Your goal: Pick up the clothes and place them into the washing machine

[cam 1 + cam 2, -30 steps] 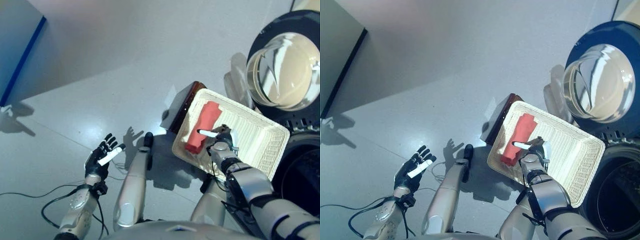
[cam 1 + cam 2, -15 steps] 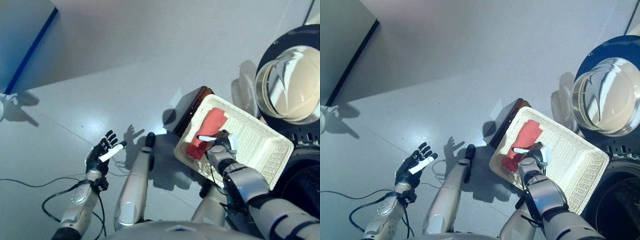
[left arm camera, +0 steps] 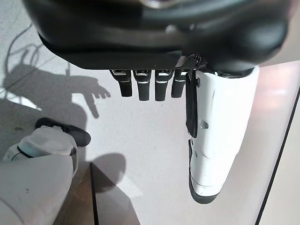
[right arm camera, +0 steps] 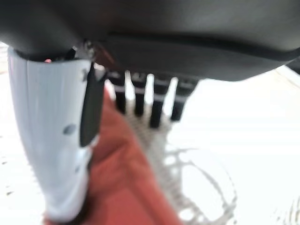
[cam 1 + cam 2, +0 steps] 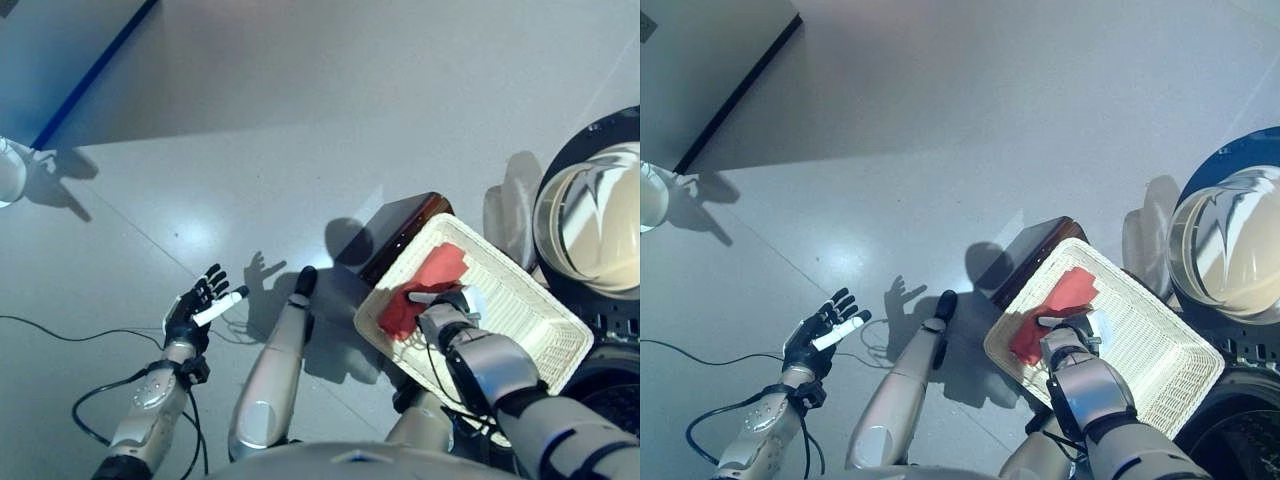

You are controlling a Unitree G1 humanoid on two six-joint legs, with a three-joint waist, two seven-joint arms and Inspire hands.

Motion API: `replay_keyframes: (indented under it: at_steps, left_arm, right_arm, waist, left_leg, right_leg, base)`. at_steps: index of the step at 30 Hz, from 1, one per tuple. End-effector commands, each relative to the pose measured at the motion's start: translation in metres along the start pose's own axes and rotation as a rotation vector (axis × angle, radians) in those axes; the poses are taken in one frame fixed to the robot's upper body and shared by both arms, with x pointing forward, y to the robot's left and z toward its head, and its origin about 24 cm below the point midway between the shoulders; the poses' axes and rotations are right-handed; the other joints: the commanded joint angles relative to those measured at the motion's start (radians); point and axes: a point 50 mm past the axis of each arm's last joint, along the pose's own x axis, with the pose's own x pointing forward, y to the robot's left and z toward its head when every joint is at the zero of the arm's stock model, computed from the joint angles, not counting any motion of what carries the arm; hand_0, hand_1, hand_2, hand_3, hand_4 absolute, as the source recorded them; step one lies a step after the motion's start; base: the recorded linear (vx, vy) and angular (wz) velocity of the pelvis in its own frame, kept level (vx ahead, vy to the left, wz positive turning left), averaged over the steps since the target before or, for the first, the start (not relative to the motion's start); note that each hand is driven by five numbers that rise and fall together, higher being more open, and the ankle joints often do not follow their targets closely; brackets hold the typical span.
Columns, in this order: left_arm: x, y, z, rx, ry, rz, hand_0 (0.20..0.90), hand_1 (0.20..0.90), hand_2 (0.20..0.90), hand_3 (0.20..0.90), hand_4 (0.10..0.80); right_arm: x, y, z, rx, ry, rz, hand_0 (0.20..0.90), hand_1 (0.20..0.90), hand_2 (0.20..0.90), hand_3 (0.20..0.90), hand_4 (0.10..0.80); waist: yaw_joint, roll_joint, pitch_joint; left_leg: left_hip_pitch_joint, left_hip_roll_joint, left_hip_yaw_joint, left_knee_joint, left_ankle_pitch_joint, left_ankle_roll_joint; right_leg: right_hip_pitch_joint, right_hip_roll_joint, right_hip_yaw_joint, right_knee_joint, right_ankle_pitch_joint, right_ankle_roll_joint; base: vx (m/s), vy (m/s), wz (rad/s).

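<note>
A red cloth (image 5: 432,272) lies crumpled in the near left part of the shallow wicker basket (image 5: 535,340). The basket rests on a low dark brown box (image 5: 400,222) beside the washing machine. My right hand (image 5: 448,306) is down in the basket at the cloth's near edge. In the right wrist view its fingers (image 4: 157,101) are straight over the wicker and its white-covered thumb (image 4: 56,131) lies on the red cloth (image 4: 126,187). My left hand (image 5: 203,305) is open and empty, held over the floor at the left.
The washing machine's round glass door (image 5: 592,220) stands open at the right, with the dark drum opening (image 5: 1240,440) below it. A white object (image 5: 10,170) stands at the far left. A dark strip (image 5: 95,70) runs along the floor at the upper left.
The camera has shifted. The red cloth has gone from a neat roll to a loose crumpled shape. My right hand has moved a little within the basket. The left hand has stayed open.
</note>
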Motion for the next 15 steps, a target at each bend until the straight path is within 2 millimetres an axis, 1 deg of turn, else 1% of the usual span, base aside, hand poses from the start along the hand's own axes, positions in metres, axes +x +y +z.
replay_keyframes:
  at_steps: [1, 6, 8, 11, 12, 13, 14, 15]
  left_arm:
    - [0.005, -0.002, 0.041, 0.079, -0.165, -0.061, 0.9, 0.9, 0.9, 0.9, 0.8]
    - [0.005, -0.003, 0.039, 0.079, -0.159, -0.069, 0.9, 0.9, 0.9, 0.9, 0.8]
    - [0.005, -0.003, 0.04, 0.078, -0.164, -0.067, 0.9, 0.9, 0.9, 0.9, 0.8]
    - [0.004, -0.002, 0.042, 0.066, -0.182, -0.052, 0.9, 0.9, 0.9, 0.9, 0.8]
    - [0.004, -0.002, 0.042, 0.066, -0.182, -0.052, 0.9, 0.9, 0.9, 0.9, 0.8]
    - [0.004, 0.001, 0.042, 0.058, -0.191, -0.032, 0.9, 0.9, 0.9, 0.9, 0.8]
    - [0.004, 0.003, 0.041, 0.054, -0.188, -0.023, 0.9, 0.9, 0.9, 0.9, 0.8]
    - [0.004, 0.003, 0.04, 0.054, -0.186, -0.022, 0.9, 0.9, 0.9, 0.9, 0.8]
  right_arm:
    - [-0.055, 0.072, 0.055, 0.144, -0.192, 0.369, 0.2, 0.2, 0.2, 0.2, 0.3]
    - [-0.044, 0.062, 0.044, 0.22, -0.128, 0.341, 0.2, 0.2, 0.2, 0.2, 0.3]
    - [-0.035, 0.054, 0.036, 0.267, -0.092, 0.309, 0.2, 0.2, 0.2, 0.2, 0.3]
    - [-0.018, 0.034, 0.017, 0.409, -0.006, 0.233, 0.2, 0.2, 0.2, 0.2, 0.3]
    - [-0.017, 0.033, 0.017, 0.409, -0.006, 0.233, 0.2, 0.2, 0.2, 0.2, 0.3]
    - [-0.003, 0.013, -0.003, 0.55, 0.066, 0.158, 0.2, 0.2, 0.2, 0.2, 0.3]
    - [0.002, 0.007, -0.012, 0.595, 0.092, 0.13, 0.2, 0.2, 0.2, 0.2, 0.3]
    - [0.002, 0.007, -0.013, 0.594, 0.093, 0.13, 0.2, 0.2, 0.2, 0.2, 0.3]
  waist:
    - [0.065, 0.037, 0.027]
    - [0.049, 0.04, 0.022]
    - [0.04, 0.041, 0.022]
    - [0.019, 0.042, 0.022]
    - [0.019, 0.042, 0.022]
    - [-0.01, 0.04, 0.03]
    - [-0.021, 0.038, 0.031]
    - [-0.02, 0.036, 0.024]
  left_leg:
    - [-0.065, 0.052, -0.004, 0.093, -0.091, -0.097]
    - [-0.064, 0.057, 0.002, 0.092, -0.095, -0.095]
    - [-0.061, 0.061, 0.006, 0.093, -0.097, -0.094]
    - [-0.055, 0.07, 0.01, 0.097, -0.101, -0.092]
    - [-0.055, 0.07, 0.01, 0.097, -0.101, -0.092]
    - [-0.057, 0.072, 0.016, 0.092, -0.067, -0.086]
    - [-0.053, 0.078, 0.018, 0.091, -0.067, -0.087]
    - [-0.043, 0.086, 0.019, 0.095, -0.099, -0.092]
  right_leg:
    - [0.053, -0.057, 0.016, -0.149, 0.185, 0.015]
    - [0.047, -0.06, 0.022, -0.151, 0.185, 0.015]
    - [0.039, -0.06, 0.029, -0.145, 0.183, 0.015]
    - [0.015, -0.059, 0.048, -0.129, 0.178, 0.015]
    - [0.015, -0.059, 0.049, -0.128, 0.177, 0.015]
    - [-0.011, -0.061, 0.065, -0.126, 0.205, 0.015]
    - [-0.017, -0.06, 0.073, -0.124, 0.203, 0.015]
    - [-0.009, -0.055, 0.075, -0.117, 0.174, 0.015]
  base:
    - [0.0, 0.0, 0.0]
    - [0.0, 0.0, 0.0]
    - [0.003, 0.03, 0.06]
    - [-0.003, 0.024, 0.03]
    - [-0.091, 0.076, -0.05]
    - [-0.091, 0.072, -0.06]
    - [0.005, 0.031, 0.03]
    - [-0.003, 0.003, 0.08]
